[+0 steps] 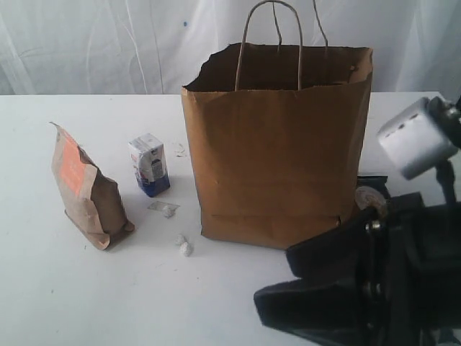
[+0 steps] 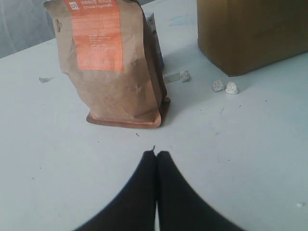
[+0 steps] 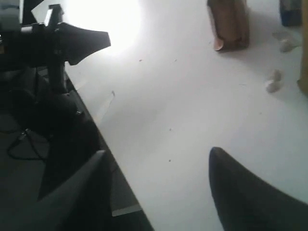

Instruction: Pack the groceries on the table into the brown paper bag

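The left claw (image 2: 156, 154) is closed, its two black tips pressed together with nothing between them, and it hangs low over the white table (image 1: 86, 288). Directly in front of it, near but not touching, the brown pouch (image 2: 110, 62) with the orange label stands upright. The small white and blue carton (image 1: 150, 166) stands just behind the pouch, farther from this claw. The big brown paper bag (image 1: 277, 151) stands upright beyond the pouch, toward the side of the right arm, and its top is open. Two small white crumpled scraps (image 2: 225, 86) lie between the pouch and the bag. The right claw (image 3: 158, 152) is partly open and holds nothing; it is above the near edge of the table, well apart from the pouch.
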You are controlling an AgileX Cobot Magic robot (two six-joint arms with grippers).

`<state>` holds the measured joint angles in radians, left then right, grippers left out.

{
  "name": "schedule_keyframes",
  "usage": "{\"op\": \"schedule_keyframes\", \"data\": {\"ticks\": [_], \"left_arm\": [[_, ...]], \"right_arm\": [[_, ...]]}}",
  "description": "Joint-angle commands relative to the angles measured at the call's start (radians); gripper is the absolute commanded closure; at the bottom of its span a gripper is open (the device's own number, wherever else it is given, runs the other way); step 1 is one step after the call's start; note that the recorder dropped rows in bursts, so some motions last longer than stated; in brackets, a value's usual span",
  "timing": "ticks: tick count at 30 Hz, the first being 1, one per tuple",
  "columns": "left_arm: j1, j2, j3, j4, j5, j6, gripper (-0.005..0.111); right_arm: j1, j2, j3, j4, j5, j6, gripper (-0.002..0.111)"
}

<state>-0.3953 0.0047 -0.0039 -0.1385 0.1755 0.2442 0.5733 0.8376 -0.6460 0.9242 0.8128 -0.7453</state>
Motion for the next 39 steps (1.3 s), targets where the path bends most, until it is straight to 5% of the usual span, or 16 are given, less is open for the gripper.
{"op": "schedule_keyframes", "data": {"ticks": [1,8,15,22,32,39], "left_arm": [[0.004,-0.005,0.004,-0.005,0.000,-0.004,0.107],[0.004,-0.005,0.004,-0.005,0.000,-0.004,0.107],[0.004,-0.005,0.004,-0.005,0.000,-0.004,0.107],[0.004,-0.005,0.004,-0.005,0.000,-0.004,0.107],[0.004,-0.005,0.004,-0.005,0.000,-0.004,0.107],[0.004,-0.005,0.004,-0.005,0.000,-0.004,0.107]], "right_arm": [[0.122,0.003,0.030,0.030,-0.082,-0.009,0.053],[0.323,0.154,0.051,0.041,-0.219,0.011,0.053],[0.493,0.451,0.047,0.039,-0.577,-0.025,0.054],[0.501,0.699,-0.067,0.036,-0.794,-0.049,0.061],[0.400,0.778,-0.226,0.011,-0.928,-0.428,0.061],[0.400,0.778,-0.226,0.024,-0.936,-0.381,0.061]]}}
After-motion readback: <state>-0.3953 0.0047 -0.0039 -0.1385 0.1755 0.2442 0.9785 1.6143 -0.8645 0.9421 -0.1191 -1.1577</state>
